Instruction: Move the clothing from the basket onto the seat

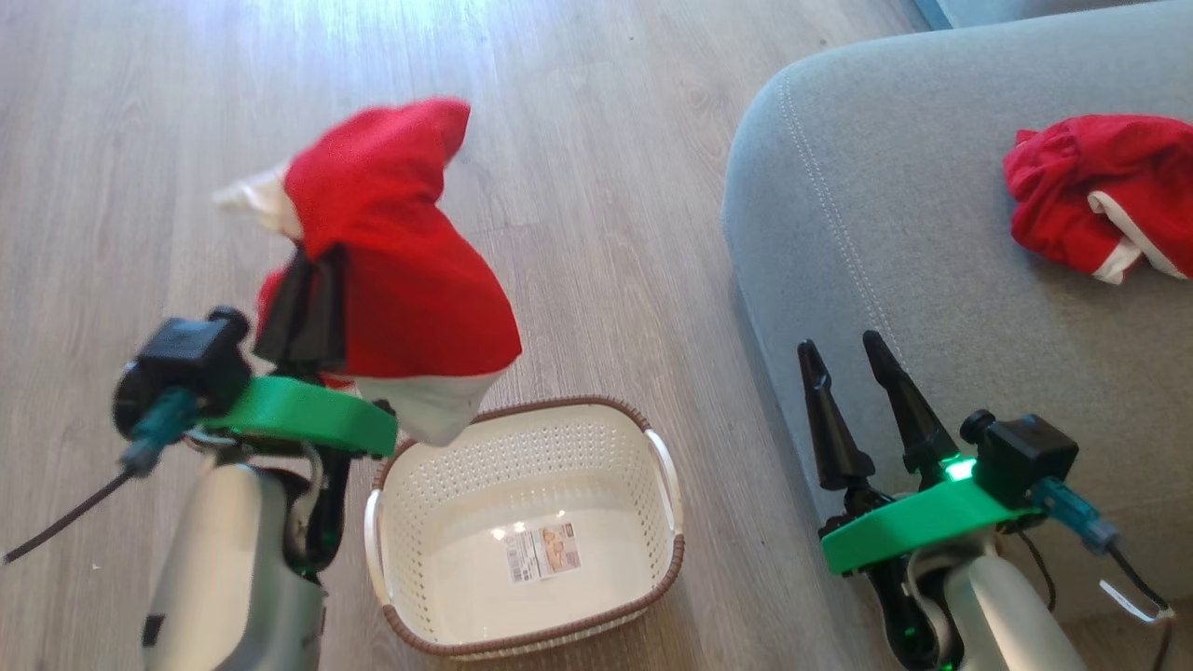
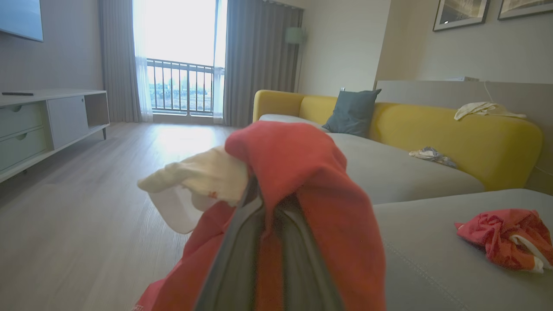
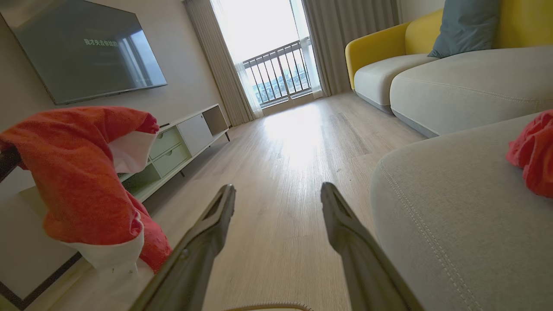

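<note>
A red garment with white trim (image 1: 401, 270) hangs in the air above and left of the cream basket (image 1: 643, 550), draped over my left gripper (image 1: 303, 289), which is shut on it. From the left wrist the same clothing (image 2: 302, 185) covers the dark fingers (image 2: 242, 259). The right wrist view shows it (image 3: 82, 172) hanging at the left. The basket shows only its paper label on the floor inside. A second red garment (image 1: 1100, 191) lies crumpled on the grey seat (image 1: 895, 224). My right gripper (image 1: 843, 359) stands open and empty beside the seat's rounded corner.
Pale wood floor (image 1: 578, 140) stretches ahead of the basket. A yellow-backed sofa (image 2: 453, 129) with a blue-grey cushion (image 2: 352, 112) runs behind the seat. A low TV cabinet (image 2: 47, 121) stands along the left wall, with a balcony window (image 2: 179, 65) at the far end.
</note>
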`<state>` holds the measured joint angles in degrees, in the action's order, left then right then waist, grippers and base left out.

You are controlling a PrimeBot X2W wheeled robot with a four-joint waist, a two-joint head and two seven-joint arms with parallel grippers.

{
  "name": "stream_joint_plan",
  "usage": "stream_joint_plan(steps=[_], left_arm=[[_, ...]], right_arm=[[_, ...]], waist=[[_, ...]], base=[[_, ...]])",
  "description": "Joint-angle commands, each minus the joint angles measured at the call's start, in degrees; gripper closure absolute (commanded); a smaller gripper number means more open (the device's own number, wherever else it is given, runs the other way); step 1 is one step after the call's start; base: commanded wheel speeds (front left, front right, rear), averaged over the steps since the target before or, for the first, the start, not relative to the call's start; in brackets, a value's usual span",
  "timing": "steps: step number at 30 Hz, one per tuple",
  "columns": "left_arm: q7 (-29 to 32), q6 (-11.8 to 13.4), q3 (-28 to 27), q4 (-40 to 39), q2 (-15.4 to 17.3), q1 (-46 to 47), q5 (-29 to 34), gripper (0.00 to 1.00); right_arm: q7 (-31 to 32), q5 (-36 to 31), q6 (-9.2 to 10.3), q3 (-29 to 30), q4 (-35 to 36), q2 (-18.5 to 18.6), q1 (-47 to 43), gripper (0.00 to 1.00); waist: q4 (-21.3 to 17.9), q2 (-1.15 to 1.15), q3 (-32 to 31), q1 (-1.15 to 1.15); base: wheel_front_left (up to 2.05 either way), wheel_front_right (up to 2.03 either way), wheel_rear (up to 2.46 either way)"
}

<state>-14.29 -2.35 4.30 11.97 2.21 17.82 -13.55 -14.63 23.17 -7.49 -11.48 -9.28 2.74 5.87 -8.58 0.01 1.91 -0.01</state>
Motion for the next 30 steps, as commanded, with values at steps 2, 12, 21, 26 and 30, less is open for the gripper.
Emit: stream_joint_plan(steps=[2,12,21,26,30], left_arm=[[-0.7,0.2,-2.4,-5.8,0.7,1.0,-1.0,1.00],[-0.7,0.3,-0.3,-22.3,0.7,-0.9,-2.3,1.00],[-0.7,-1.9,8.0,-24.3,0.7,-1.7,-1.3,1.00],[-0.7,-2.9,12.4,-21.4,0.7,-3.4,1.9,1.00],[-0.7,-3.1,13.4,-20.2,0.7,-4.2,1.7,1.00]], right_arm=[[-0.4,-0.6,0.00,-1.2,2.0,0.1,0.5,0.00],[-0.4,-0.6,0.00,0.0,2.6,0.1,-0.4,0.00],[-0.4,-0.7,0.00,0.6,3.1,0.1,-0.8,0.00],[-0.4,-0.6,0.00,0.3,3.0,0.1,-0.8,0.00],[-0.4,-0.4,0.00,0.5,3.1,0.1,-0.8,0.00]], waist=[[0.3,-0.01,-0.3,0.01],[0.5,-0.01,-0.9,0.01],[1.2,-0.01,-0.6,0.01],[1.4,-0.01,-0.8,0.01],[1.5,-0.01,-0.8,0.01]], base=[[0.00,0.00,0.00],[0.00,0.00,0.00],[0.00,0.00,0.00],[0.00,0.00,0.00],[0.00,0.00,0.00]])
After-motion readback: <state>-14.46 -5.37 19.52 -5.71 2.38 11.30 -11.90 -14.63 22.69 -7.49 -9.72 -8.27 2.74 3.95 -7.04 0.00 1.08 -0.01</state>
